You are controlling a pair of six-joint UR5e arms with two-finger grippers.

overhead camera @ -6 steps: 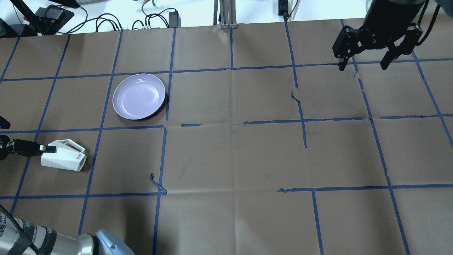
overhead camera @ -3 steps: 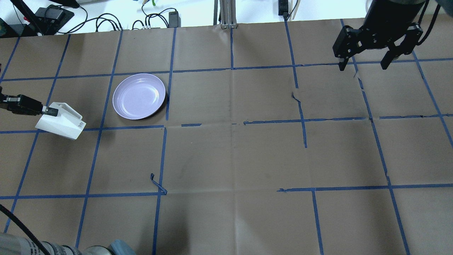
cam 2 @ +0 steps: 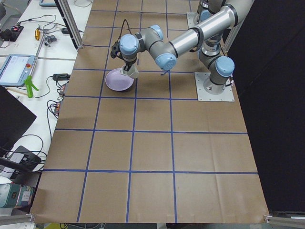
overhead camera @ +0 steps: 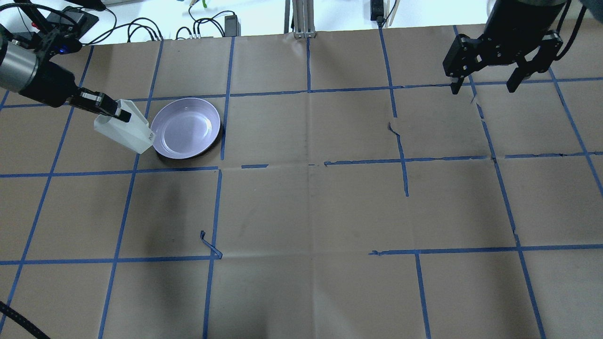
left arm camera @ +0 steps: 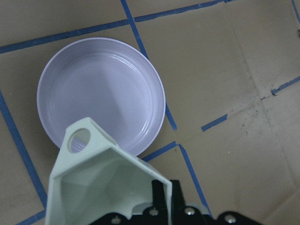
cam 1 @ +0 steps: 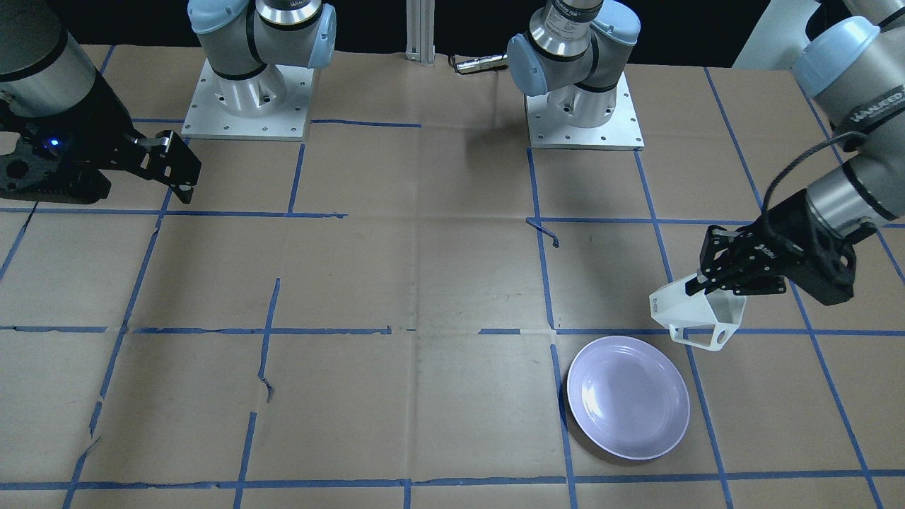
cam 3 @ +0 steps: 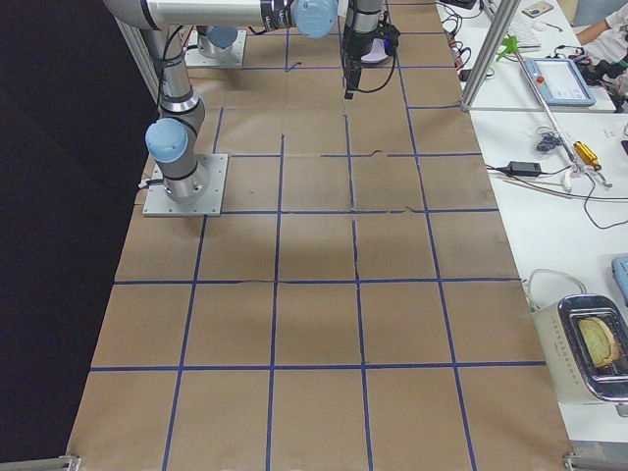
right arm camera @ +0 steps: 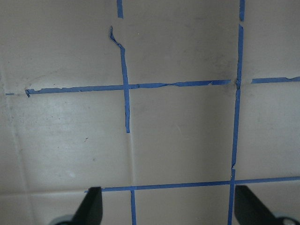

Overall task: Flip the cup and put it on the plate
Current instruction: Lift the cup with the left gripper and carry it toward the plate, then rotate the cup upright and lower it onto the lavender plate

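My left gripper is shut on the rim of the white faceted cup and holds it tilted in the air, just left of the lavender plate. In the front-facing view the cup hangs from the left gripper above and right of the plate. The left wrist view shows the cup over the near edge of the plate. My right gripper is open and empty, high over the far right of the table.
Brown paper with blue tape grid lines covers the table. Cables and power adapters lie beyond the far edge. The two arm bases stand at the robot's side.
My left gripper has lifted the cup off the table and carried it away from the robot and to the right, up to the plate's left edge. The right arm has not moved.
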